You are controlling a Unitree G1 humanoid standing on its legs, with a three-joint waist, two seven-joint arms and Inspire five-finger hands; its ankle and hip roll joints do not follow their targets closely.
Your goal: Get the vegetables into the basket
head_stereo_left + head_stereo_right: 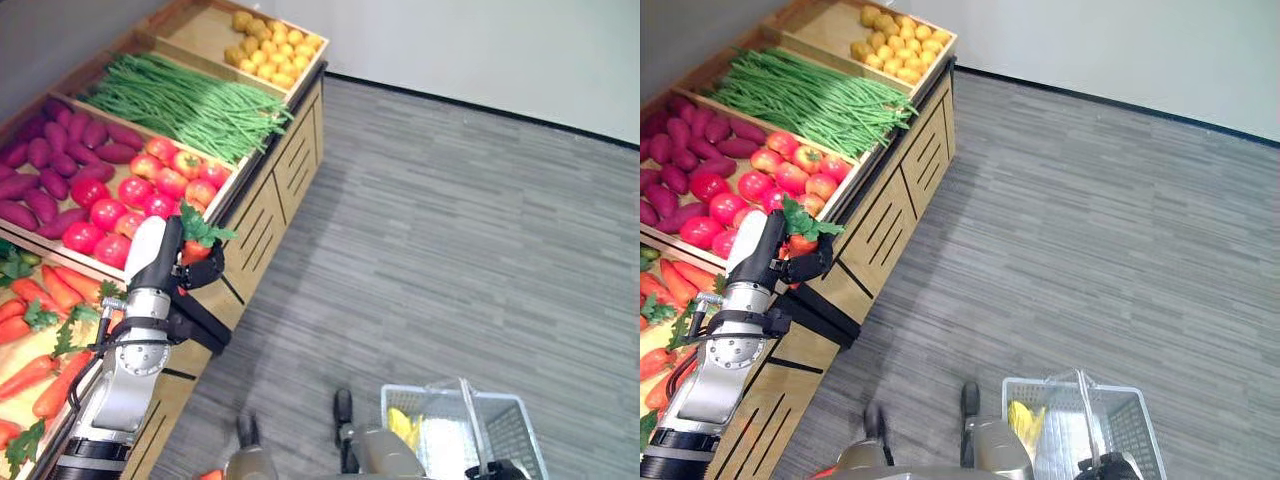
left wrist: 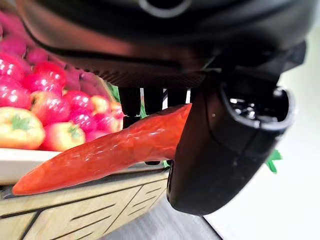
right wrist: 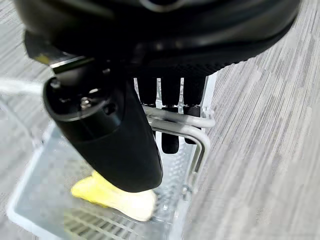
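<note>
Orange-red and tapering, a carrot [image 2: 115, 150] sits clamped in the left hand [image 1: 185, 262], whose dark fingers and thumb curl round its thick end; the hand is raised over the front edge of the wooden produce stand [image 1: 268, 205], just beside the crate of tomatoes [image 1: 140, 195]. In the head views the carrot's green leafy top sticks up above the hand, while the left wrist view shows its glossy, slightly bent body running out past the fingers to a blunt tip, with the tomatoes behind it. More carrots [image 1: 40, 330] lie in the nearest compartment of the stand, purple sweet potatoes [image 1: 50, 160] lie beside the tomatoes, then come long green beans [image 1: 190, 100] and, farthest off, small yellow potatoes [image 1: 270, 50]. The basket [image 1: 1080, 425], a pale plastic one, hangs low over the grey floor [image 1: 450, 230] on the robot's right, well apart from the carrot. The right hand [image 3: 170, 107] has its fingers hooked round the basket's metal handle [image 3: 192, 127]. A yellow vegetable [image 3: 117, 197] already lies on the basket's bottom.
</note>
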